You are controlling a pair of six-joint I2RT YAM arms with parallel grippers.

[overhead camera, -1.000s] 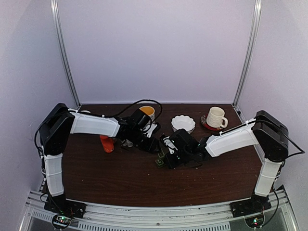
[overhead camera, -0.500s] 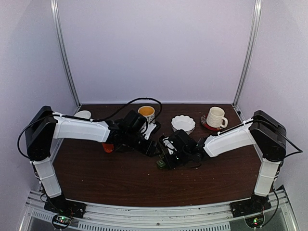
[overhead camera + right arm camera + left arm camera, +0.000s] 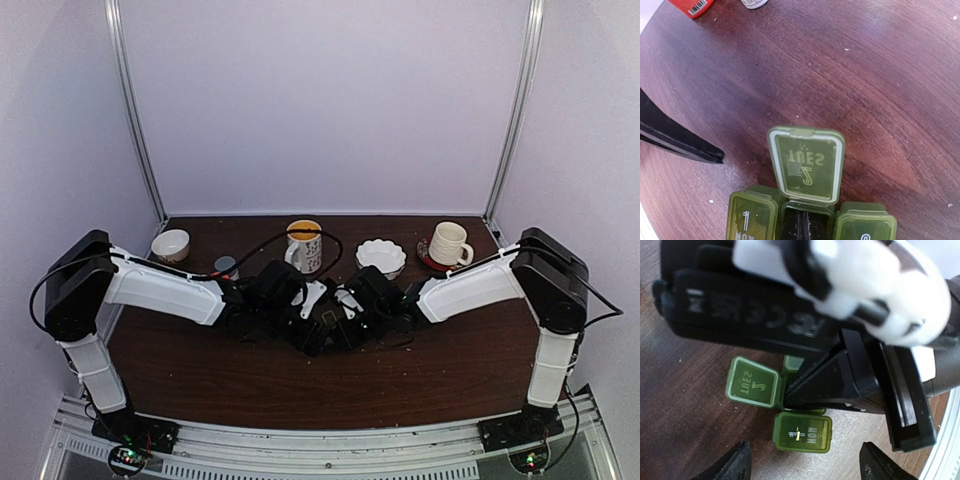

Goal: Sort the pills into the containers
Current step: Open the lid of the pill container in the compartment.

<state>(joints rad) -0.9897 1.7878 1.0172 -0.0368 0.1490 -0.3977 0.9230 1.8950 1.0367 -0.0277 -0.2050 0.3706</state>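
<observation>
Pill box (image 3: 751,222) of translucent olive-green plastic lies near the middle of the dark wood-grain surface (image 3: 880,75). It is a short row of three square cells with rounded corners. The middle cell's lid (image 3: 806,165), embossed TUES, is flipped open and stands up from its hinge, its rim paler than its face. The cells on either side are closed, one marked MON.

The right fingers (image 3: 799,227), matte black and pressed together, dip their tips into the open middle cell. The left fingers (image 3: 735,465), black and tapered, stand spread wide over the MON end, pinching nothing; whether they touch the box I cannot tell. Seen from above, both wrists crowd close over the box.

Beyond the open lid, bare speckled wood runs as far as a red bottle (image 3: 690,6) and a grey-white bottle (image 3: 754,3). Toward the back edge stand a mug with a yellow inside (image 3: 304,245), a fluted white bowl (image 3: 381,256), and a cream mug (image 3: 448,243) on a red coaster (image 3: 430,263). A small round bowl (image 3: 171,245) sits at the left, and the front strip of wood is bare.
</observation>
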